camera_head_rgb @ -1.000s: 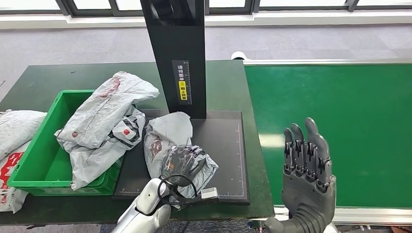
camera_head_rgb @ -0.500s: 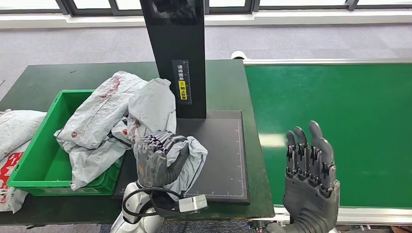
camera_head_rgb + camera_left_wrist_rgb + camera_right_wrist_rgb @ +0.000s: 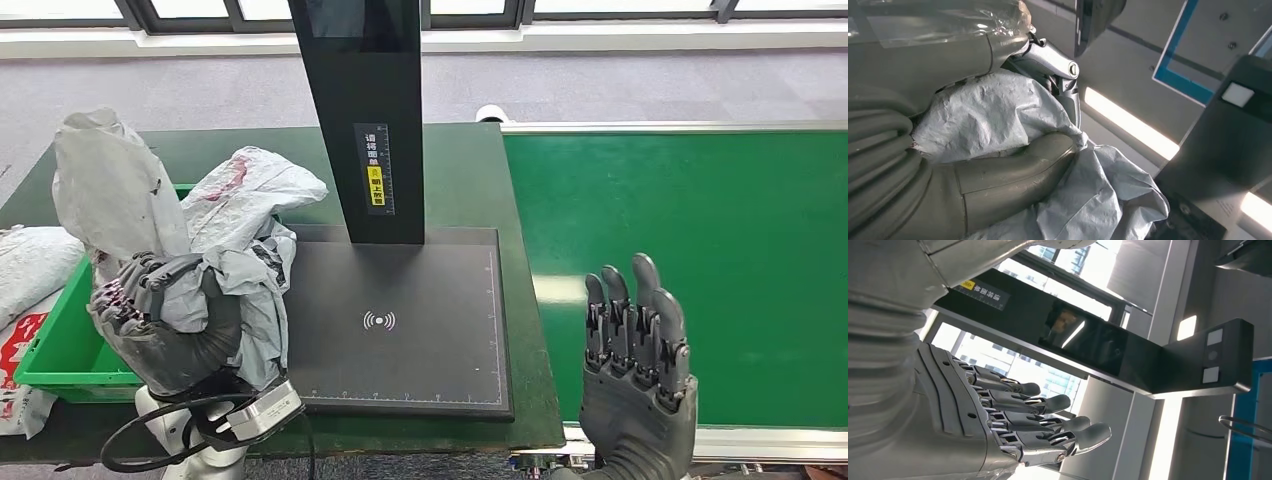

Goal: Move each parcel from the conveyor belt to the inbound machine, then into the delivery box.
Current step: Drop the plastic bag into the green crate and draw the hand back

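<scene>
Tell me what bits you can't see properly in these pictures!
- Green delivery box, head view: inside mostly hidden by grey parcels and the left hand holding a parcel.
- Held parcel's label: hidden in folds, both views.
- Inbound machine post: top cut off by the edge.

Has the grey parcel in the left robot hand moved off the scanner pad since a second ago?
Yes. The grey parcel, held by the left robot hand, has moved left off the scanner pad to above the green box.
</scene>
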Controlling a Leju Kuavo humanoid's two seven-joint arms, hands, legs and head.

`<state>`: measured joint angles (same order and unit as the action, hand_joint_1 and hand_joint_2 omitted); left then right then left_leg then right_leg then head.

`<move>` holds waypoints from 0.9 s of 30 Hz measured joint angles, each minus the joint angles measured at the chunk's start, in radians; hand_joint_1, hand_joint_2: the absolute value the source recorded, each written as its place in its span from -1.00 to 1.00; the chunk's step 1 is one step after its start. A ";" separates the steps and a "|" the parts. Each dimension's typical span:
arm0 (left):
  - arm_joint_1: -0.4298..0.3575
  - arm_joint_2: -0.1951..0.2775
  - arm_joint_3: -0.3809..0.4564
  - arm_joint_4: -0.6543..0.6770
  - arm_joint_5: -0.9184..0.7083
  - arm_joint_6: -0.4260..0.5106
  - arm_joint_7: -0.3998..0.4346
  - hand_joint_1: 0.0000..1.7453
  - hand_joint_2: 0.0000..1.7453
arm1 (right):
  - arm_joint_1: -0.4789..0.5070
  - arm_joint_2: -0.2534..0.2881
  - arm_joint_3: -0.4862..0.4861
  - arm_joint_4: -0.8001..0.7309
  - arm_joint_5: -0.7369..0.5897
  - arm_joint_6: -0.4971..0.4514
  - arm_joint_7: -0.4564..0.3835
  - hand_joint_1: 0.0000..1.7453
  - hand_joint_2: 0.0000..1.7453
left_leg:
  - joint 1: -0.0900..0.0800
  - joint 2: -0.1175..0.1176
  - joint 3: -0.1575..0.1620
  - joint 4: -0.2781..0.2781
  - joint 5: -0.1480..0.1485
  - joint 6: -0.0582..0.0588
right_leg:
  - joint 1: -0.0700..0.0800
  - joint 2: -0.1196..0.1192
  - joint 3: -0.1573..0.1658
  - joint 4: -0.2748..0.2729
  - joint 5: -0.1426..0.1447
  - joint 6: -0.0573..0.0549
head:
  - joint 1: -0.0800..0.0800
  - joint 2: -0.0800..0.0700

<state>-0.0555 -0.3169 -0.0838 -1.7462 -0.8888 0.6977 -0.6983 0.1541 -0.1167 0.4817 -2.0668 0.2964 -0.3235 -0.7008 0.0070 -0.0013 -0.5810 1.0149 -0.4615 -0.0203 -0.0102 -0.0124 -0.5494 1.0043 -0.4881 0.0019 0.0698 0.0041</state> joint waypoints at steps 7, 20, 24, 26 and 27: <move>-0.072 -0.006 0.150 -0.050 -0.074 0.000 0.004 1.00 1.00 | -0.003 0.000 0.004 0.000 -0.010 0.019 0.000 -1.00 1.00 | 0.000 0.000 0.000 0.000 0.001 0.000 | 0.000 0.000 0.000 0.000 0.000 0.000 | 0.000 0.000; -0.384 0.051 0.380 0.490 -0.575 -0.010 0.495 1.00 1.00 | -0.019 0.000 0.004 -0.003 -0.016 0.060 0.000 -1.00 1.00 | 0.000 0.001 0.000 0.000 0.004 -0.002 | 0.000 0.002 -0.002 0.000 0.005 -0.002 | 0.000 0.000; -0.438 0.086 0.380 0.666 -0.617 -0.043 0.623 1.00 1.00 | -0.025 0.000 0.004 -0.003 -0.019 0.065 0.000 -1.00 1.00 | 0.000 0.001 -0.001 0.000 0.004 -0.002 | 0.000 0.002 -0.002 0.000 0.005 -0.002 | 0.000 0.000; -0.457 0.101 0.379 0.739 -0.618 -0.046 0.668 1.00 1.00 | -0.027 0.000 0.005 -0.003 -0.022 0.065 0.000 -1.00 1.00 | 0.000 0.002 -0.001 0.000 0.004 -0.002 | 0.000 0.003 -0.002 0.000 0.005 -0.002 | 0.000 0.000; -0.465 0.109 0.379 0.771 -0.618 -0.047 0.681 1.00 1.00 | -0.028 0.000 0.004 -0.003 -0.024 0.064 0.000 -1.00 1.00 | 0.000 0.002 -0.001 0.000 0.004 -0.002 | 0.000 0.004 -0.002 0.000 0.005 -0.002 | 0.000 0.000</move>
<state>-0.5202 -0.2081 0.2956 -0.9749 -1.5068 0.6505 -0.0175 0.1264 -0.1164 0.4862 -2.0699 0.2724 -0.2590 -0.7005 0.0069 0.0008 -0.5816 1.0150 -0.4573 -0.0227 -0.0101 -0.0088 -0.5518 1.0046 -0.4833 0.0002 0.0695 0.0041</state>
